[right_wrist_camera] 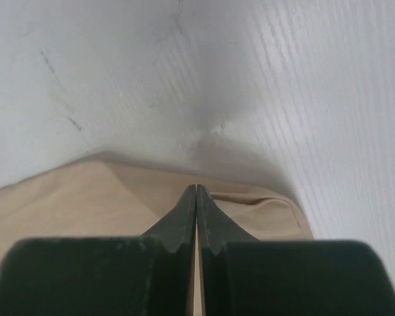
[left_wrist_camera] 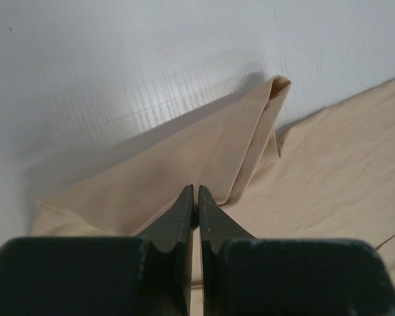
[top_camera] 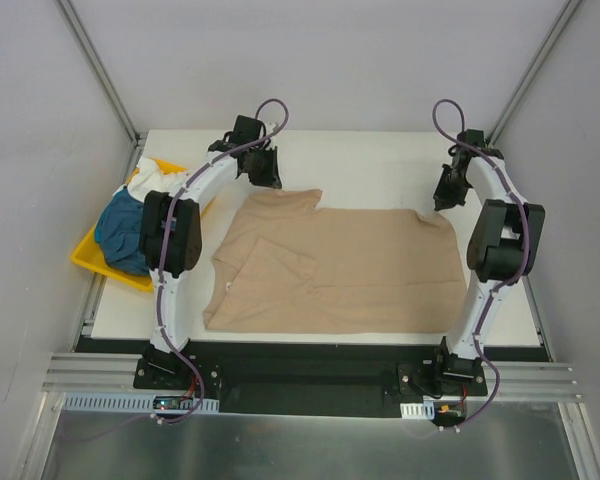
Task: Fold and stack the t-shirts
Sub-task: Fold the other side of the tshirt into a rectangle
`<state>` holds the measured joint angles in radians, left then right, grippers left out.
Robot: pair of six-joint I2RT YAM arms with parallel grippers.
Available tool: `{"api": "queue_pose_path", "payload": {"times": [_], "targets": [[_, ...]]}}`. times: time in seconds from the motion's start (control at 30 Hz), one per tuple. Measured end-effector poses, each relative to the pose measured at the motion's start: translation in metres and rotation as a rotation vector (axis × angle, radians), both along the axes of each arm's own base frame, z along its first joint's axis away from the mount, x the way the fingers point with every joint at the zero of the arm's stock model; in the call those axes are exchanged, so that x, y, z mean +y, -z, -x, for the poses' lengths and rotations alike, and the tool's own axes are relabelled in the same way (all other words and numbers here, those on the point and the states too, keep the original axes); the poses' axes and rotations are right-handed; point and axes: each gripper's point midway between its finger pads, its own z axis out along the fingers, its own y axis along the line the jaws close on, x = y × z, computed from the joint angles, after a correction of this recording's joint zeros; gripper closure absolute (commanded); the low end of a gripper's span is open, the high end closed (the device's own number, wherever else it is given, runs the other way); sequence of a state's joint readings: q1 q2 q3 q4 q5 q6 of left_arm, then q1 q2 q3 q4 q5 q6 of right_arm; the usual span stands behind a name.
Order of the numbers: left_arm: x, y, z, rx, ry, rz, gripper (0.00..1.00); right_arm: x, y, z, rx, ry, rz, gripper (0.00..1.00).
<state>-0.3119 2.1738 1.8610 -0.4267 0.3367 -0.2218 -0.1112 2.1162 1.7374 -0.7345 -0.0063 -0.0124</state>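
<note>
Tan t-shirt [top_camera: 340,270]; yellow tray [top_camera: 84,256]; possibly teal cloth [top_camera: 120,228].

White table [top_camera: 380,170], pale grey walls [top_camera: 330,60], perhaps metal floor [top_camera: 280,450]

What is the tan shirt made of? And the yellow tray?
The tan t-shirt looks like soft, matte cloth, probably a thin knit: it wrinkles, drapes flat and folds over itself. The yellow tray looks like smooth, hard plastic, though that is a guess from afar: its rim keeps a straight, stiff edge and its colour is bright and even.
</note>
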Motion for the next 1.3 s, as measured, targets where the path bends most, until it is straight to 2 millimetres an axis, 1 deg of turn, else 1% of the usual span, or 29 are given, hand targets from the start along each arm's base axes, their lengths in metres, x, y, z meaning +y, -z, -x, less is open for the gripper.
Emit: {"api": "queue_pose_path", "payload": {"times": [0.07,0.13,0.23,0.3,0.43,0.57,0.83,1.07,1.3], "targets": [[0.000,-0.002,0.012,0.009,0.002,0.001,1.00,0.004,-0.015,0.007,-0.029,-0.006,0.008,0.99],[-0.001,-0.006,0.024,0.005,0.004,0.008,1.00,0.002,-0.027,0.011,-0.067,-0.001,0.019,0.99],[-0.001,-0.009,0.048,0.004,0.006,0.018,1.00,0.001,-0.037,0.021,-0.102,0.006,0.026,0.99],[-0.002,-0.013,0.064,0.001,0.006,0.026,1.00,0.001,-0.037,0.031,-0.098,0.008,0.028,0.99],[0.002,-0.021,0.090,-0.007,-0.007,0.043,1.00,0.001,-0.033,0.045,-0.083,0.021,0.031,0.99],[0.012,-0.028,0.112,-0.028,-0.038,0.044,1.00,0.001,-0.031,0.060,-0.071,0.037,0.042,0.99],[0.036,-0.042,0.162,-0.056,-0.106,0.062,1.00,-0.004,-0.046,0.071,-0.100,0.057,0.075,0.99],[0.047,-0.048,0.195,-0.053,-0.152,0.105,1.00,-0.012,-0.059,0.076,-0.122,0.077,0.107,0.99],[0.055,-0.076,0.212,-0.121,-0.187,0.158,1.00,-0.015,-0.061,0.084,-0.113,0.085,0.122,0.99]]}}
